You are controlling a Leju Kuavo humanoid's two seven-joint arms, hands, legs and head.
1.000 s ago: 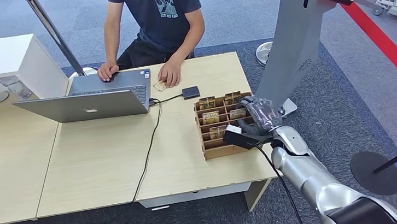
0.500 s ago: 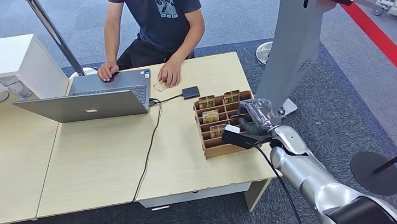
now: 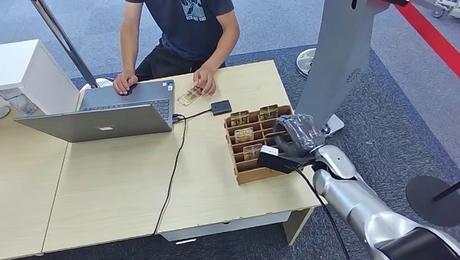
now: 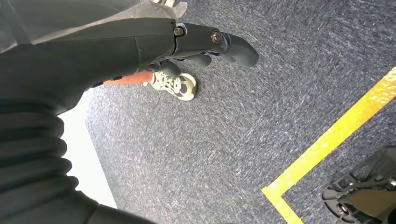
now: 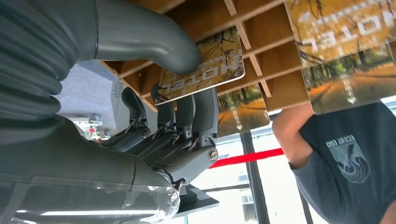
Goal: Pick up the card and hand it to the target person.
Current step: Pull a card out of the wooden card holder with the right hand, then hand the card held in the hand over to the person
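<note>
R robot hand (image 5: 187, 112) pinches card (image 5: 205, 65) at rack (image 3: 247, 166)

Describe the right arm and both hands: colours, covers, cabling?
Right arm: glossy silver segmented shell, black box at the wrist, black cable along it. Right hand: grey ribbed cover, thick grey thumb, darker fingers, clear plastic wrap. Left hand: the same dark grey, visible screws.

Head high, downward; wrists close — inverted
</note>
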